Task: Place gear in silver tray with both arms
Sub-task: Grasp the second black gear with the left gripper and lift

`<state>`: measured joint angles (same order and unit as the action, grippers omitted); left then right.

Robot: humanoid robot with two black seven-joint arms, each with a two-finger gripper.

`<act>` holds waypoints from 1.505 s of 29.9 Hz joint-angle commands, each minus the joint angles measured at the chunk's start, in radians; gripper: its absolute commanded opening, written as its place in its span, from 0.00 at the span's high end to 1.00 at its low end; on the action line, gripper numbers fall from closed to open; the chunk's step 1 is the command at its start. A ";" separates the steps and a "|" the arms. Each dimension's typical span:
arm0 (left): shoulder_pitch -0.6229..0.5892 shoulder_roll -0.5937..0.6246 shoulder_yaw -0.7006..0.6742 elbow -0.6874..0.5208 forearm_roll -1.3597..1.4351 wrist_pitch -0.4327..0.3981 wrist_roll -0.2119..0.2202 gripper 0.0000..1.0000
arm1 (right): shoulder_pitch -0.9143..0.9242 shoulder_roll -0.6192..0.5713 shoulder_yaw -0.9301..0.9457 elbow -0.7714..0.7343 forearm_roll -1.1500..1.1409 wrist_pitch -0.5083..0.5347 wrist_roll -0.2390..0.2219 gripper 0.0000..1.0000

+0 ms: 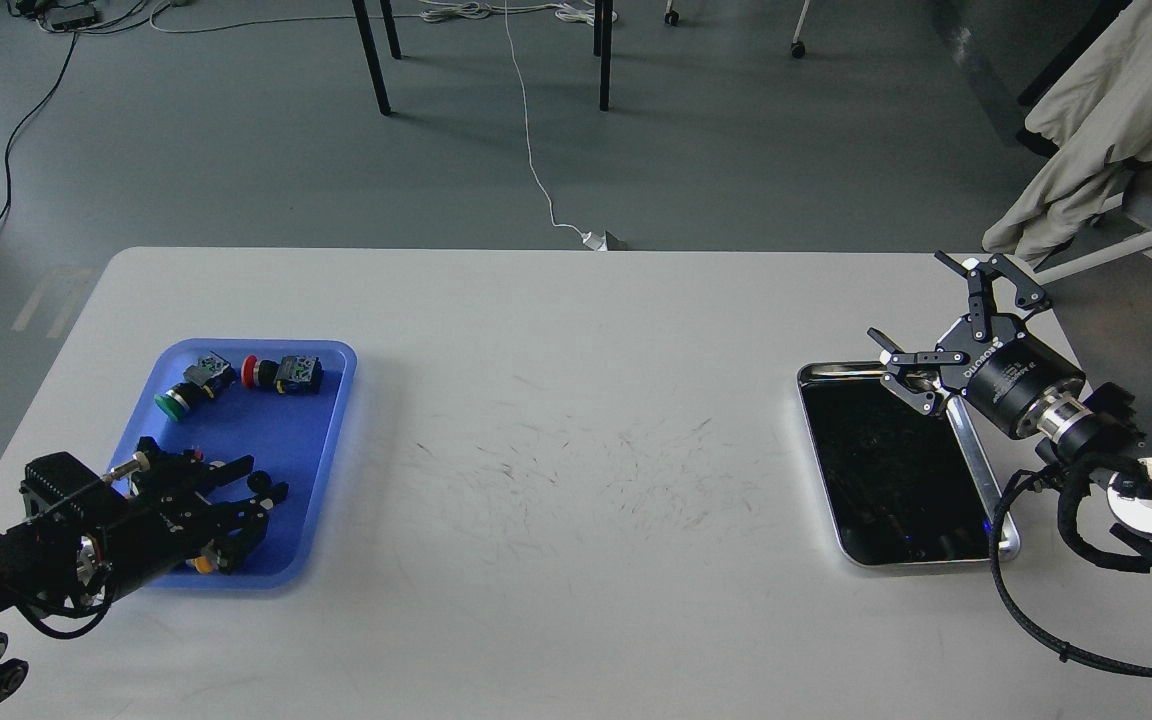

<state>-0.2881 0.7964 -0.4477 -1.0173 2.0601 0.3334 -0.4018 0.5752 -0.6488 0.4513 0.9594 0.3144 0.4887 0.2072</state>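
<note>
White counter (576, 450): right end effector (946, 320) spread wide over the silver tray's (976, 470) far corner; left end effector (236, 505) down in the blue tray (321, 420), grip unclear.

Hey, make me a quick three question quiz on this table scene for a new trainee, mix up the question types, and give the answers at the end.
1. True or false: the silver tray already holds a part.
2. Which hand hangs over the blue tray? A) left B) right
3. Fill in: the two push buttons at the blue tray's far end have one green cap and one ____ cap.

Key
1. False; its dark bottom shows no part.
2. A; the left hand is there, while the right hand spreads wide open by the silver tray's far corner.
3. Red.
</note>
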 commanded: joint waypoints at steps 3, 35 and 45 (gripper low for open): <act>0.000 0.001 0.000 0.002 0.000 -0.004 -0.003 0.58 | -0.002 0.000 0.000 0.001 0.000 0.000 0.000 0.02; -0.052 0.078 0.060 -0.124 -0.066 -0.017 -0.008 0.17 | 0.012 0.005 0.003 -0.001 -0.008 0.000 0.000 0.02; -0.057 0.063 0.075 -0.063 -0.081 -0.033 -0.012 0.24 | 0.011 0.005 0.003 -0.004 -0.008 0.000 0.000 0.02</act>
<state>-0.3395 0.8653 -0.3774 -1.1007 1.9816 0.3055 -0.4109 0.5875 -0.6442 0.4541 0.9557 0.3068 0.4887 0.2071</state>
